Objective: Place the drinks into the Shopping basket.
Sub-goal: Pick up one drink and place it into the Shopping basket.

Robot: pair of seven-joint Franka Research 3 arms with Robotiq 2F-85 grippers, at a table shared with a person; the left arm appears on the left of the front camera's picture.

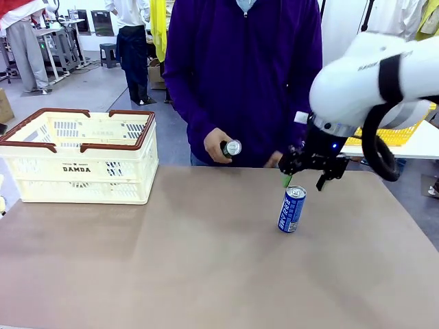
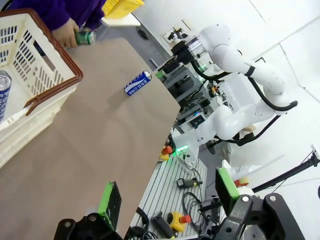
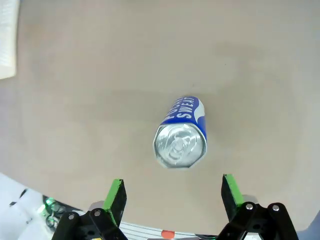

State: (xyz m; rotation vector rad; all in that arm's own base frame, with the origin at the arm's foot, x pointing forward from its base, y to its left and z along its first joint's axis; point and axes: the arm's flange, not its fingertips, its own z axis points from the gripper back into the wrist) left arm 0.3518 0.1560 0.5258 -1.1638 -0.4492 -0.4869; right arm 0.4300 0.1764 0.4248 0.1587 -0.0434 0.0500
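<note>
A blue Pocari Sweat can (image 1: 292, 209) stands upright on the brown table, right of the middle. My right gripper (image 1: 305, 179) hangs open just above and behind it. In the right wrist view the can's silver top (image 3: 180, 145) lies ahead of the open gripper (image 3: 174, 195), between its green pads (image 3: 116, 195). A person in a purple top holds the green can (image 1: 230, 148) in one hand at the far edge. The cream Shopping basket (image 1: 82, 157) with a brown rim sits at the far left. My left gripper (image 2: 167, 197) is open with nothing between its fingers, off the table's edge.
A yellow mesh basket (image 1: 394, 135) rests on a white side table behind my right arm (image 1: 370, 82). A blue-and-silver can-like thing (image 2: 4, 92) shows by the Shopping basket (image 2: 40, 75); whether it is inside I cannot tell. Bare tabletop stretches between basket and blue can (image 2: 137, 83).
</note>
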